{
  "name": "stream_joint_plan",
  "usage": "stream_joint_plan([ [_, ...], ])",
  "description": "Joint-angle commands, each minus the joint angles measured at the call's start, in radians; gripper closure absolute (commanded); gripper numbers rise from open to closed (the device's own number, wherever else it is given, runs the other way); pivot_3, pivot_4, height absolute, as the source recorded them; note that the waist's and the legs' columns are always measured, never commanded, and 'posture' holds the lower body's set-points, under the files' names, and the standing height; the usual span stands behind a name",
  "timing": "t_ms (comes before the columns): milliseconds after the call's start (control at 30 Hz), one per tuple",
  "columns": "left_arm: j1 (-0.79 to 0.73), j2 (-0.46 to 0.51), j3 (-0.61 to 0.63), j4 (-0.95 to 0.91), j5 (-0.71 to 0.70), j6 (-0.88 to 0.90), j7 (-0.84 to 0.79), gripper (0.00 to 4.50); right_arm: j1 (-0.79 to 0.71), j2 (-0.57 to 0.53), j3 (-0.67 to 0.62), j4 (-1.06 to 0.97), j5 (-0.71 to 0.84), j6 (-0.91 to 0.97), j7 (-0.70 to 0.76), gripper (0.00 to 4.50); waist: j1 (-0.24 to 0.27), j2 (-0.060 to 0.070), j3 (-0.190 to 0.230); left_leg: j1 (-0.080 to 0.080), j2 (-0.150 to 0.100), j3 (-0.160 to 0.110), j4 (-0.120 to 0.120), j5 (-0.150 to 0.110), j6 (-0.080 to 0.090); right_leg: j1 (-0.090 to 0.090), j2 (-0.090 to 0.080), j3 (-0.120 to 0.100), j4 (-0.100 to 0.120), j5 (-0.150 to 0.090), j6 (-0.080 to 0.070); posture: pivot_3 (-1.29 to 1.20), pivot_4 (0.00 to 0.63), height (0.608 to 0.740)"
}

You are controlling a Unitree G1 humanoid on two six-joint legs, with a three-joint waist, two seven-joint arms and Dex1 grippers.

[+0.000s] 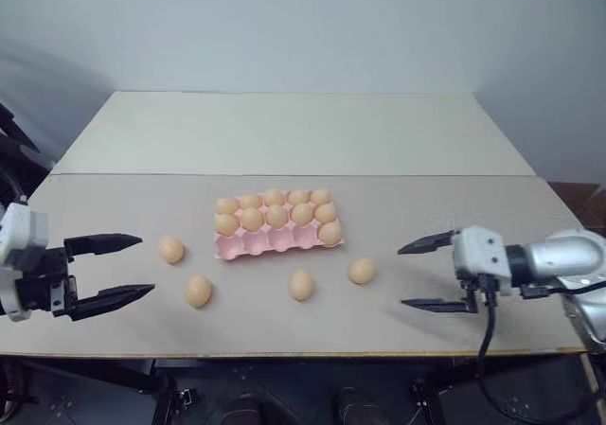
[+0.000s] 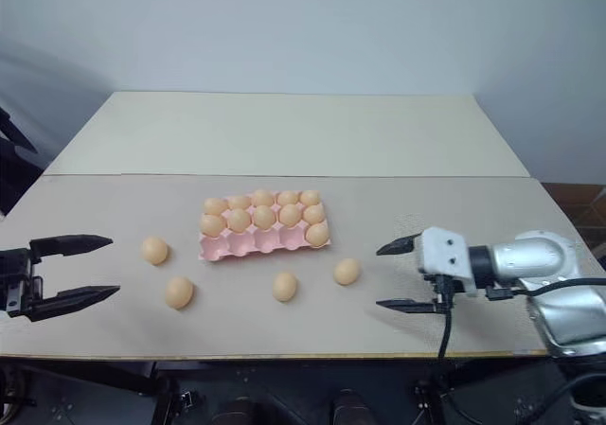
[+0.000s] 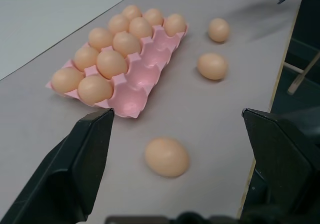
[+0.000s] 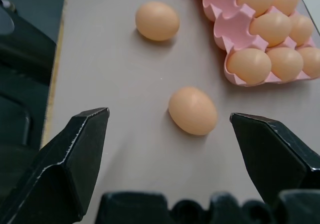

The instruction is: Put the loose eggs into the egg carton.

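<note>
The pale pink egg carton [image 1: 256,245] lies mid-table with its two back rows full of eggs and one egg [image 1: 329,233] in the right end of the front row. Several loose eggs lie in front of it: two at the left [image 1: 170,249] [image 1: 198,291] and two at the right [image 1: 301,284] [image 1: 361,271]. My left gripper [image 1: 146,266] is open, level with the left eggs and apart from them; one egg [image 3: 167,156] lies ahead between its fingers. My right gripper [image 1: 401,277] is open just right of the rightmost egg [image 4: 192,110], not touching it.
The tan table [image 1: 473,330] ends in a front edge close below both grippers, with dark floor beyond. A cream table top [image 1: 284,132] joins it behind the carton, up to a pale wall.
</note>
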Motion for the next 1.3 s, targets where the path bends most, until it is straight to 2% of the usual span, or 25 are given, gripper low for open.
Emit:
stream_joint_plan([
  [33,-0.029,0.014,-0.018,-0.018,-0.013,-0.013,-0.005,0.04,-0.097,0.064,0.093,0.075,-0.124,-0.108,-0.040,0.00,-0.002,0.000,0.000,0.000,0.000,0.000,0.000,0.000,0.000,0.000,0.000,0.000,0.000,0.000,0.000,0.00,0.150,0.740],
  [367,-0.033,0.008,-0.019,-0.027,-0.009,-0.015,0.003,0.04,-0.263,0.203,0.277,0.371,-0.327,-0.291,-0.062,0.00,0.004,0.000,0.000,-0.001,0.000,0.000,0.001,0.000,0.000,-0.001,0.000,0.000,0.001,0.000,0.000,0.00,0.150,0.740],
  [467,-0.033,0.006,-0.017,-0.031,-0.010,-0.014,0.006,0.00,-0.292,0.222,0.297,0.444,-0.353,-0.331,-0.065,0.59,0.003,0.000,0.000,0.000,0.000,0.000,0.001,0.000,0.000,-0.001,0.000,0.000,0.001,0.000,0.000,0.00,0.150,0.740],
  [633,-0.027,0.005,-0.011,-0.038,-0.009,-0.014,0.010,0.00,-0.299,0.224,0.281,0.439,-0.316,-0.335,-0.043,2.17,0.002,0.000,0.000,0.000,0.000,0.000,0.001,0.000,0.000,-0.001,0.000,0.000,0.001,0.000,0.000,0.00,0.150,0.740],
  [700,-0.026,0.004,-0.009,-0.039,-0.009,-0.015,0.012,0.00,-0.297,0.222,0.266,0.415,-0.294,-0.320,-0.041,2.52,0.002,0.000,0.000,0.000,0.000,0.000,0.001,0.000,0.000,-0.001,0.000,0.000,0.001,0.000,0.000,0.00,0.150,0.740],
  [867,-0.027,0.001,-0.011,-0.040,-0.010,-0.017,0.016,0.00,-0.345,0.283,0.217,0.311,-0.177,-0.208,-0.063,2.58,-0.002,0.000,0.000,0.000,0.000,0.000,0.001,0.000,0.000,-0.001,0.000,0.000,0.002,0.000,0.000,0.00,0.150,0.740],
  [967,-0.039,0.003,-0.019,-0.038,-0.012,-0.017,0.020,0.00,-0.410,0.383,0.223,0.313,-0.186,-0.175,-0.138,2.58,-0.009,0.000,0.000,0.000,0.001,0.000,0.001,0.000,0.000,-0.001,0.001,0.000,0.003,0.000,-0.001,0.00,0.150,0.740],
  [1067,-0.049,0.006,-0.025,-0.034,-0.011,-0.017,0.021,0.00,-0.492,0.468,0.258,0.428,-0.290,-0.230,-0.239,2.58,-0.003,0.000,0.000,0.000,0.001,0.000,0.001,0.000,0.000,-0.001,0.001,0.000,0.003,0.000,-0.001,0.00,0.150,0.740],
  [1300,-0.053,0.007,-0.022,-0.045,-0.017,-0.012,0.027,0.00,-0.583,0.558,0.333,0.646,-0.425,-0.312,-0.328,2.58,0.003,0.000,0.000,-0.001,0.001,0.000,0.001,0.000,0.000,-0.002,0.000,-0.001,0.002,0.000,-0.001,0.00,0.150,0.740],
])
